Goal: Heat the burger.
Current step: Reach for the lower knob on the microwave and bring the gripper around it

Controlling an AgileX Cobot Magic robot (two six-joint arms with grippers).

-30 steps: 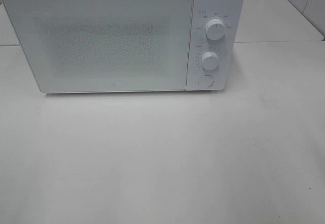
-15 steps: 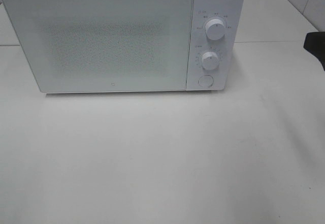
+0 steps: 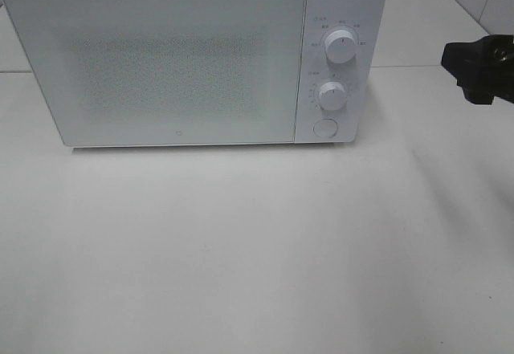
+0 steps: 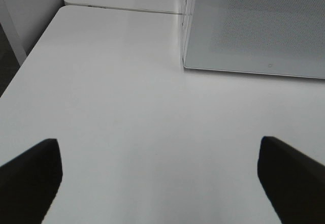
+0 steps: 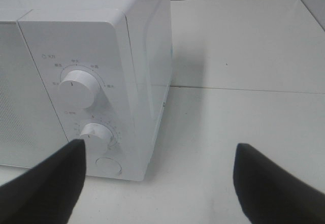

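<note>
The burger is out of view in every frame. A white microwave [image 3: 177, 65] stands at the back of the table with its frosted door shut. My right gripper [image 3: 479, 69] enters from the right edge, level with the control panel and apart from it. In the right wrist view the right gripper [image 5: 160, 150] is open with nothing between its fingers, facing the microwave's [image 5: 76, 56] front right corner. My left gripper [image 4: 158, 144] is open and empty over bare table, short of the microwave's [image 4: 254, 26] front left corner.
The control panel carries an upper knob [image 3: 341, 47], a lower knob [image 3: 331, 95] and a round button [image 3: 324, 128]. The white table [image 3: 257, 250] spreads in front of the microwave. A tiled wall rises at the back right.
The right gripper has come into the high view from the right edge and moved leftward toward the microwave's panel. The microwave has not moved.
</note>
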